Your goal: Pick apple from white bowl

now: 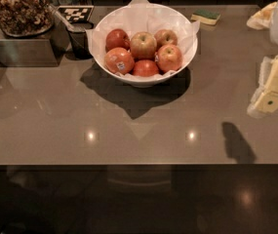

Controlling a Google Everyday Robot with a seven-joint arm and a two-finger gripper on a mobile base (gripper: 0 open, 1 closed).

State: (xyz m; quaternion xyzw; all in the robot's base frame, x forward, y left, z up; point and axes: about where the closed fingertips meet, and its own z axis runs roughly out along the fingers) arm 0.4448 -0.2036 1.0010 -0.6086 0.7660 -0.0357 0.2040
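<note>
In the camera view my gripper point(270, 89) hangs at the right edge of the scene, above the grey counter point(143, 130) and well apart from the fruit. It is wide open, not clenched.

The apple point(143, 44) I want sits in the middle of the pile in the white bowl point(143, 80), toward the far side. It is the palest one, yellow-green with red streaks, stem dimple facing up. Redder apples touch it on the left, right and near sides, and crinkled paper point(141, 13) lines the bowl behind it.

I judge it firm, fairly heavy and smooth-skinned, so likely slippery. It should take a solid squeeze but bruise under a hard one. I would come from above and grip across its widest part, where its crowded neighbours leave little room.

As for writing, the orange-red apple point(119, 61) at near left carries a small sticker point(122, 68) I cannot read. A black-and-white checkered tag point(76, 12) stands at far left, with no words on it.
</note>
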